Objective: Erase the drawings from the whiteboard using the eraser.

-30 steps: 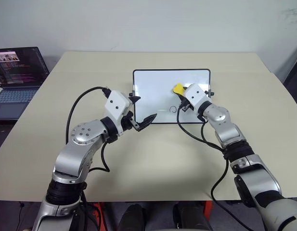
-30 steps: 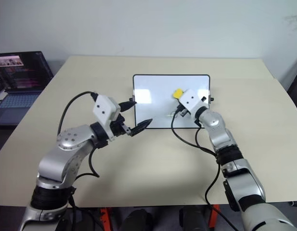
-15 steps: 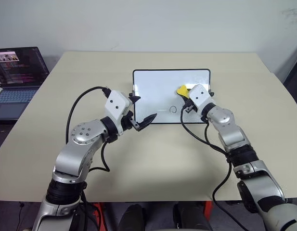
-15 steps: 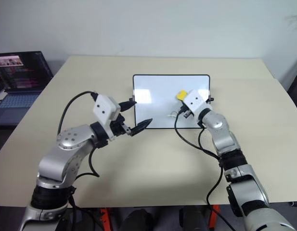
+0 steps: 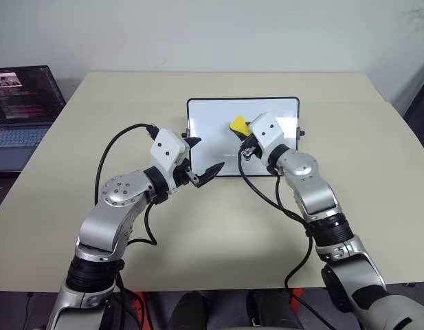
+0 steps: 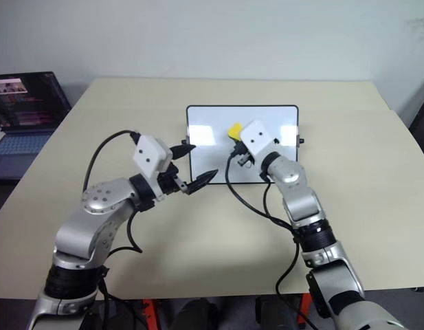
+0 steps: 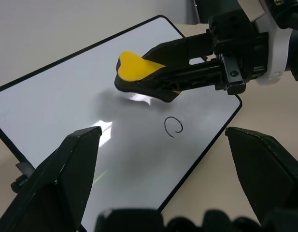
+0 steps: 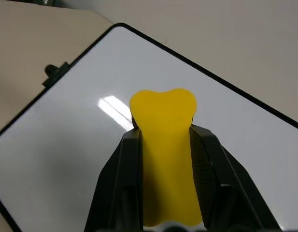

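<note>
bench [image 5: 218, 234]: beige top, carries the whiteboard; a laptop is seen past its left edge.
laptop [image 5: 23, 110]: lid up, screen lit, off the bench's left side.
whiteboard [image 5: 212, 137]: propped upright toward the far edge of the bench, about centred; glossy white, thin black frame.
left gripper [image 5: 202, 159]: held at the lower left corner of the whiteboard, fingers spread apart, nothing between them.
right gripper [image 8: 165, 159]: clenched on the eraser, held in front of the middle of the whiteboard.
eraser [image 5: 238, 126]: yellow, dark underside, pinched between the right gripper's fingers, in front of the whiteboard's centre; contact with the surface cannot be told.
drawings [image 7: 173, 127]: one small black loop is visible, near the whiteboard's lower edge, just beside the eraser.
</note>
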Robot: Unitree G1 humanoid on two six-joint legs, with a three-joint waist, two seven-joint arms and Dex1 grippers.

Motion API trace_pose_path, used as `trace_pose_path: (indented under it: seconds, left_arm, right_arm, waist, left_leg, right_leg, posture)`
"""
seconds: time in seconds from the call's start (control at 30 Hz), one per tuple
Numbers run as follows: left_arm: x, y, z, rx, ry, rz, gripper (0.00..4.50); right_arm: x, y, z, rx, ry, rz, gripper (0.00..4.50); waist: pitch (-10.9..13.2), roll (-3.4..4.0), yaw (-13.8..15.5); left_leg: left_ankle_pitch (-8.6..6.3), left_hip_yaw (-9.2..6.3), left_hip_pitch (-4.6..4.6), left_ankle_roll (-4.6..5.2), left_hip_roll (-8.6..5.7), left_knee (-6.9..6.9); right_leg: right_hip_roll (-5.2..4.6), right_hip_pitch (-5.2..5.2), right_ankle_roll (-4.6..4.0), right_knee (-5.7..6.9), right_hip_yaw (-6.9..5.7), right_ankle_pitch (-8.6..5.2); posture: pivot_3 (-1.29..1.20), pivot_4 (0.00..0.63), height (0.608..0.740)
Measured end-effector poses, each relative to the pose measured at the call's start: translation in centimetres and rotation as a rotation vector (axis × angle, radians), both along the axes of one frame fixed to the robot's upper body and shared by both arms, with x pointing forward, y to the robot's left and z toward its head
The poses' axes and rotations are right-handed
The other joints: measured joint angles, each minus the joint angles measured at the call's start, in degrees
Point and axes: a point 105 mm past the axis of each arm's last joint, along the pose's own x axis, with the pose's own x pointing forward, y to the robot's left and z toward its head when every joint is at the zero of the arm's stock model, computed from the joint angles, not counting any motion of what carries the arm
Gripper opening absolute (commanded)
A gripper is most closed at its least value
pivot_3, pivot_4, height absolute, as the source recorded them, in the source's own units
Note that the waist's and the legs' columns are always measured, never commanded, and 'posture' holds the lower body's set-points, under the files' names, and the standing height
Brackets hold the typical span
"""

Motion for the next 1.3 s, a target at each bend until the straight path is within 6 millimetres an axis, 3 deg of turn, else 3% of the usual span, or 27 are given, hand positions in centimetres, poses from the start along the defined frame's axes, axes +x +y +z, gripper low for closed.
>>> trace_pose_path:
  seconds: [0.17, 0.43, 0.67, 1.1, 1.3]
  left_arm:
    - [0.0, 0.0, 0.0, 0.001, 0.0, 0.0, 4.5]
    - [0.0, 0.0, 0.0, 0.001, -0.001, 0.001, 4.5]
    - [0.0, 0.0, 0.0, 0.001, -0.001, 0.002, 4.5]
    - [0.0, 0.0, 0.0, 0.001, -0.001, 0.001, 4.5]
    - [0.0, 0.0, 0.0, 0.001, -0.001, 0.001, 4.5]
  right_arm:
    - [-0.2, 1.9, 1.0, 0.03, -0.025, 0.032, 1.1]
    - [1.0, 1.9, -1.8, 0.002, 0.026, 0.005, 1.1]
    - [1.9, 0.2, -2.8, -0.051, 0.027, -0.04, 1.1]
    - [2.1, -2.5, -2.7, -0.105, -0.01, -0.077, 1.1]
    - [1.9, -4.8, -3.0, -0.133, -0.012, -0.109, 1.1]
  waist:
    - [0.0, 0.01, -0.04]
    - [0.01, 0.01, -0.06]
    - [0.01, 0.01, -0.05]
    - [0.0, 0.01, 0.05]
    - [0.0, 0.0, 0.13]
  left_leg:
    - [0.0, -0.02, -0.04, -0.01, 0.0, -0.01]
    - [0.0, -0.02, -0.08, -0.01, 0.0, -0.01]
    - [0.0, -0.02, -0.09, -0.01, 0.0, -0.01]
    - [0.0, -0.02, -0.09, 0.0, 0.0, 0.01]
    - [0.0, -0.04, -0.08, 0.0, -0.01, 0.03]
  right_leg:
    - [0.0, -0.04, 0.0, -0.02, -0.02, 0.0]
    - [0.0, -0.05, 0.0, -0.06, -0.02, 0.0]
    - [0.0, -0.05, 0.0, -0.07, -0.02, 0.0]
    - [0.0, -0.04, 0.0, -0.06, -0.03, 0.0]
    - [-0.01, 0.0, 0.0, -0.05, -0.04, 0.0]
  posture:
    - [0.0, 0.15, 0.74]
    - [0.0, 0.15, 0.74]
    - [0.0, 0.15, 0.74]
    - [0.0, 0.15, 0.74]
    - [0.0, 0.15, 0.74]
